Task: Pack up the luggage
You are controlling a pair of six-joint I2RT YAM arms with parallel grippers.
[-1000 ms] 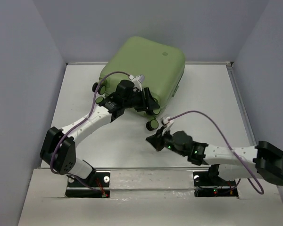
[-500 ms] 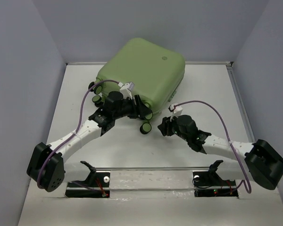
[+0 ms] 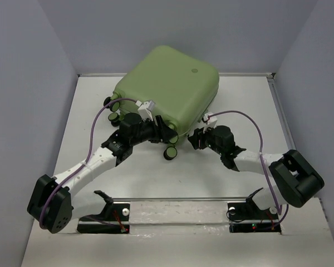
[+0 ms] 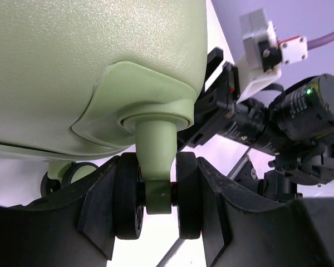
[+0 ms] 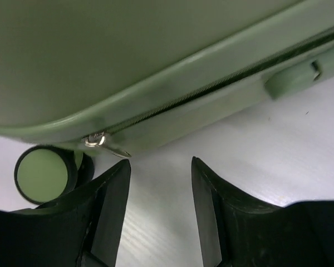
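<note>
The luggage point(image 3: 168, 82) is a pale green hard-shell suitcase, closed, lying at the back of the table. My left gripper point(image 3: 165, 133) is at its near corner, shut on a double caster wheel point(image 4: 158, 194); the black wheel halves sit between my fingers and the green stem runs up into the shell point(image 4: 89, 61). My right gripper point(image 3: 195, 139) is open and empty, just in front of the suitcase's near right edge. In the right wrist view the gripper point(image 5: 160, 167) faces the zipper seam, with the metal zipper pull point(image 5: 103, 142) just above its left fingertip point(image 5: 114, 183).
Another caster point(image 3: 170, 153) sticks out below the near corner, also seen in the right wrist view point(image 5: 44, 173). Two more casters point(image 3: 111, 104) show at the suitcase's left edge. Grey walls enclose the table on three sides. My right arm's wrist point(image 4: 300, 117) is close beside my left gripper.
The suitcase has shifted slightly left and toward the front with my left gripper on its wheel. My right gripper has moved back and right, from mid-table to the suitcase's near edge.
</note>
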